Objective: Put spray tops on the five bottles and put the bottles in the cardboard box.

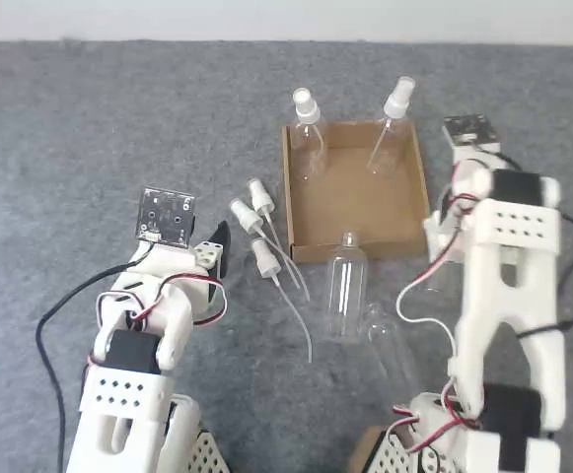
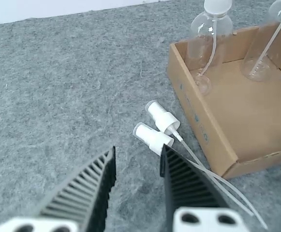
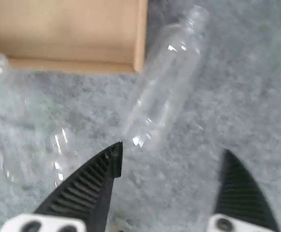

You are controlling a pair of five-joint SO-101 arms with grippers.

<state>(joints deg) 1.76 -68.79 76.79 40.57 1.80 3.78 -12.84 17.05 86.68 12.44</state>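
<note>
The cardboard box (image 1: 404, 202) sits at the table's middle with two capped bottles (image 1: 308, 138) (image 1: 390, 133) standing in it. Three loose spray tops (image 1: 242, 212) (image 1: 261, 197) (image 1: 266, 258) lie just left of the box. An uncapped clear bottle (image 1: 346, 286) lies in front of the box, and another (image 1: 390, 345) lies beside it. My left gripper (image 2: 138, 164) is open, low over the carpet, just short of two spray tops (image 2: 162, 116) (image 2: 150, 137). My right gripper (image 3: 171, 152) is open above a clear bottle (image 3: 167, 96) lying by the box corner (image 3: 140, 43).
Grey carpet covers the whole table. The left arm (image 1: 148, 335) stands at the front left, the right arm (image 1: 503, 246) at the right of the box. Long dip tubes (image 1: 296, 296) trail from the loose tops toward the front. More clear bottles (image 3: 63, 150) lie near the right gripper.
</note>
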